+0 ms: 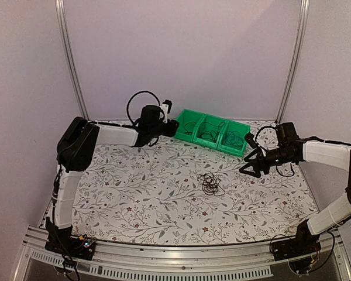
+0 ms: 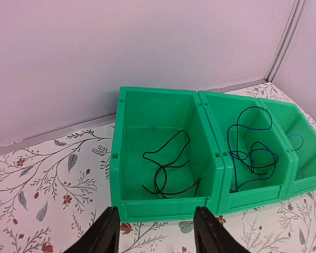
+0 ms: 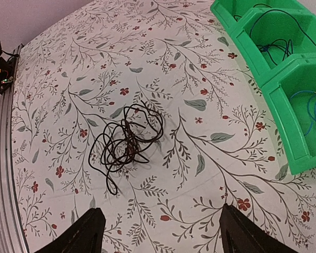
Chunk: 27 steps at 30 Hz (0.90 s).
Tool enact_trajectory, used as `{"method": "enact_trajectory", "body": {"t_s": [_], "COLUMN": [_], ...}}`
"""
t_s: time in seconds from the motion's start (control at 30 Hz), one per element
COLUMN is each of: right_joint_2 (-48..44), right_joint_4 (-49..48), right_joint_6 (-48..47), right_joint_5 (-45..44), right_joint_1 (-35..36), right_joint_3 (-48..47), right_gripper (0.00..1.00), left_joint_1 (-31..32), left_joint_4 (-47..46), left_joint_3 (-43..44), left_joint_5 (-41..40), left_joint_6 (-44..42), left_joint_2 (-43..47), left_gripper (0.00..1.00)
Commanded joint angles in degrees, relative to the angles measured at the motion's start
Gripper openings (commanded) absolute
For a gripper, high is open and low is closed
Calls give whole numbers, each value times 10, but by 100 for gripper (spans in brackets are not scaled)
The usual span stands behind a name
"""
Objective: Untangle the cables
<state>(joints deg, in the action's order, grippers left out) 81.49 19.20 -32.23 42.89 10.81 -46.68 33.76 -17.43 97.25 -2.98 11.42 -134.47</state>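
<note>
While the left gripper (image 2: 156, 212) hangs low in front of the row of green bins at the far side of the table (image 1: 134, 193), you see its two black fingers standing apart, with nothing between them. It faces the left bin (image 2: 158, 108). A thin black cable (image 2: 168, 167) lies loose on that bin's floor in a few open curves. In the middle bin (image 2: 225, 108) a dark blue cable (image 2: 253, 153) sits in larger loops, one of them rising against the back wall. The right bin (image 2: 308, 182) shows only partly from this wrist; a light blue cable (image 3: 315, 105) is coiled inside it, seen better from the other wrist. The three bins stand side by side, walls touching, set at a slant to the table edge. Out on the flowered cloth, well apart from the bins and a little right of the table's middle, you find a tangle of dark cables (image 3: 127, 139): black and dark brown strands, looped over one another, with one end trailing toward the near edge. The right gripper (image 3: 161, 210) hovers above the cloth to the right of that tangle, near it but not touching. Its fingers are spread wide and hold nothing. From above, both arms reach inward, the left toward the bins, the right toward the tangle.
</note>
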Motion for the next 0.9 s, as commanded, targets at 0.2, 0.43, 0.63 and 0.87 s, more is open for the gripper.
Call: {"method": "enact_trajectory", "body": {"t_s": [0.2, 0.43, 0.63, 0.87], "right_joint_2": [8, 98, 185, 259], "right_joint_4": [-16, 13, 26, 57], "right_joint_6": [-6, 4, 33, 48], "right_joint_5": [-40, -95, -137, -142], "right_joint_1": [23, 144, 167, 176], "right_joint_3": [-10, -50, -93, -140], "right_gripper": [72, 68, 68, 56], "left_joint_1": [84, 181, 186, 182], "left_joint_4": [-14, 45, 50, 36], "left_joint_3": [-268, -335, -334, -298], "left_joint_5": [38, 44, 49, 117], "left_joint_6": [-6, 53, 134, 150], "left_joint_2": [272, 298, 265, 192], "left_gripper": [49, 49, 49, 48]}}
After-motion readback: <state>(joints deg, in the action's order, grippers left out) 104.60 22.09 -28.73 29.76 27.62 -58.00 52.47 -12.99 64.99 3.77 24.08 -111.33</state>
